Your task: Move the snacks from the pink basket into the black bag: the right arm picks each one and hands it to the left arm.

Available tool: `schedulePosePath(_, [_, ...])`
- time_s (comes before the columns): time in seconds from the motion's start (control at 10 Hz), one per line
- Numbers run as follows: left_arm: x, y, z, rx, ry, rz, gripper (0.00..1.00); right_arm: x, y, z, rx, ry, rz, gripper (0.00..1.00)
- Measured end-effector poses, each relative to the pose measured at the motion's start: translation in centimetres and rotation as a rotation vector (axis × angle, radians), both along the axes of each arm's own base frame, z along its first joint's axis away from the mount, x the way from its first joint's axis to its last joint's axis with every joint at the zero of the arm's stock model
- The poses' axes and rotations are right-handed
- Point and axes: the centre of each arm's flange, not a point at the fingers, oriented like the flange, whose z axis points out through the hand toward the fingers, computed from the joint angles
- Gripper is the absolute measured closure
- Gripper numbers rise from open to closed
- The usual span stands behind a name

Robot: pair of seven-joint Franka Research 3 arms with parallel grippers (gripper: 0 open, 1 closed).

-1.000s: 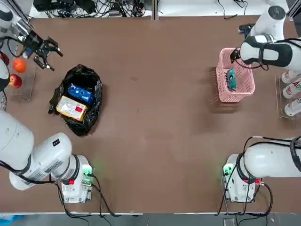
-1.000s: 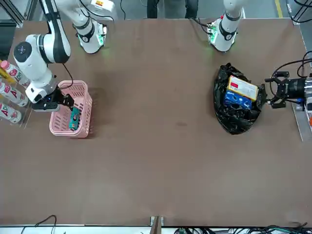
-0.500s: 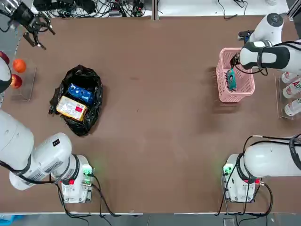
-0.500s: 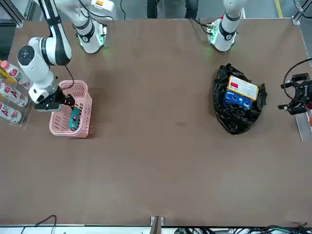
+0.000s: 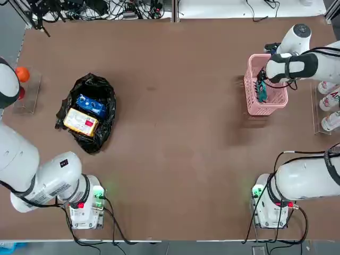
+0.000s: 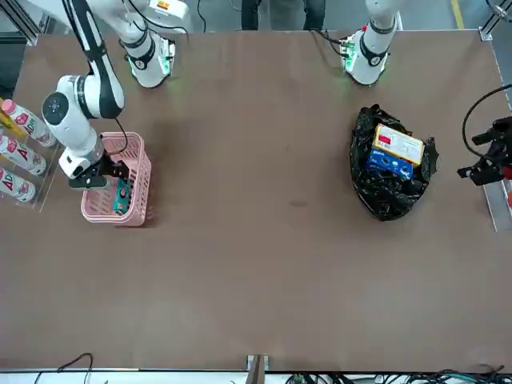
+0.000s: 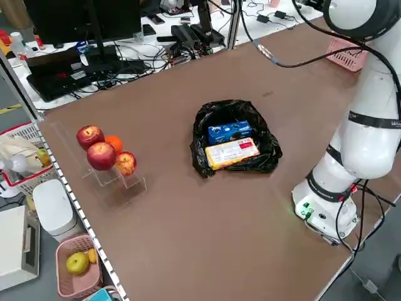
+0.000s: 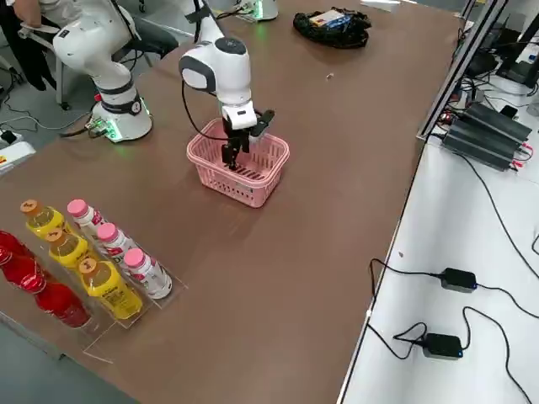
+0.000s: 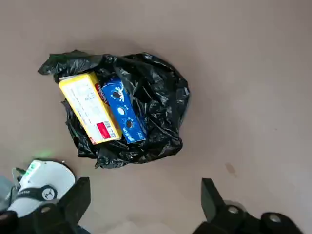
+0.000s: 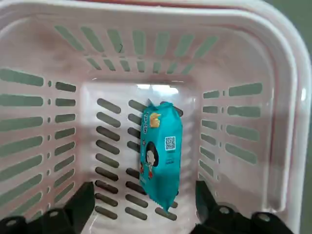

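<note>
Brown tabletop [image 5: 175, 133] fills the overhead view, and everything is placed here against the black bag [image 5: 91, 114], which lies open toward the table's left side. Up and left of the bag, a clear stand [image 5: 29, 98] at the table's edge holds an orange ball [image 5: 22, 74]. The left gripper [image 6: 488, 156] hangs high over the table's top left corner, well apart from the bag, with its fingers spread and nothing between them. Inside the bag lie two snacks side by side and touching: the blue packet [image 5: 91, 105] and the yellow packet [image 5: 81, 121]. Far right of the bag, across the bare middle of the table, stands the pink basket [image 5: 254, 103]. The right gripper [image 10: 146, 207] reaches down into it, its fingers spread either side of the teal packet [image 10: 161, 151], which lies on the basket's floor. Right of the basket, bottles [image 5: 329, 101] lie in a row at the table's edge.
</note>
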Motion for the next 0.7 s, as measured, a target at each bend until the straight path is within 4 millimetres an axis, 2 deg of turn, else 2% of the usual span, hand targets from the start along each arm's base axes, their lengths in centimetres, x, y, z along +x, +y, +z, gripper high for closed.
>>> schedulePosePath(0.4, [-0.9,-1.0,3.8,-0.017,-0.135,-0.362,0.0,0.2,0.1,-1.2,-0.002,-0.005,0.028,0.09])
schedulePosePath(0.7, [-1.4,-5.7,6.7,0.001,-0.198,-0.484,0.0,0.2,0.1,-2.0,-0.006,-0.001,0.077,0.09])
